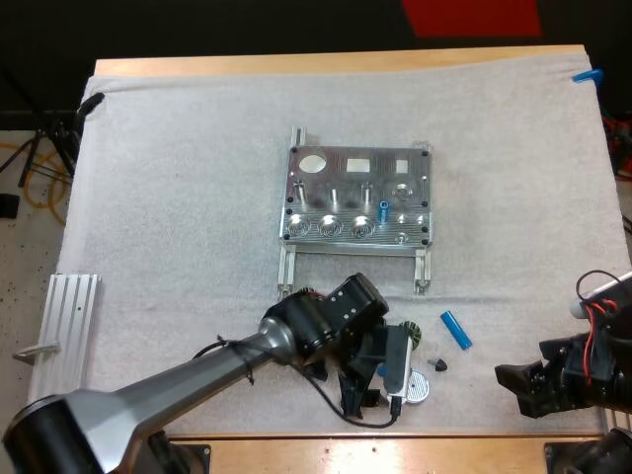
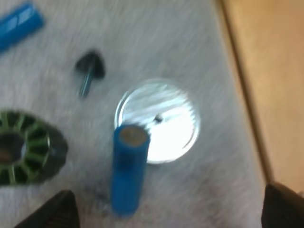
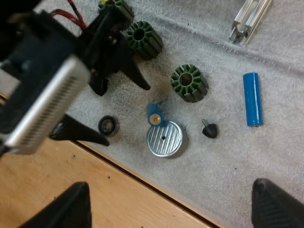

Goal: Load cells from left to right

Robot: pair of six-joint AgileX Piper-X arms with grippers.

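The metal fixture (image 1: 355, 197) lies mid-mat with one blue cell (image 1: 383, 210) standing in its right part. My left gripper (image 1: 370, 390) (image 2: 168, 209) is open near the mat's front edge. Between its fingers (image 2: 57, 211) a blue cell (image 2: 128, 168) (image 3: 154, 114) leans tilted, untouched, against a round silver disc (image 2: 159, 121) (image 3: 164, 138) (image 1: 420, 388). Another blue cell (image 1: 455, 329) (image 3: 252, 98) (image 2: 19, 23) lies flat to the right. My right gripper (image 1: 513, 380) (image 3: 175, 209) hovers open at the front right, holding nothing.
Green ribbed rings (image 3: 189, 83) (image 3: 144, 38) (image 2: 23, 147), a small dark knob (image 3: 209, 129) (image 2: 89, 69) (image 1: 439, 364) and a black ring (image 3: 108, 125) crowd around the leaning cell. The bare wooden table edge (image 3: 109, 190) runs just beyond. A grey metal rail (image 1: 69, 326) lies at the left.
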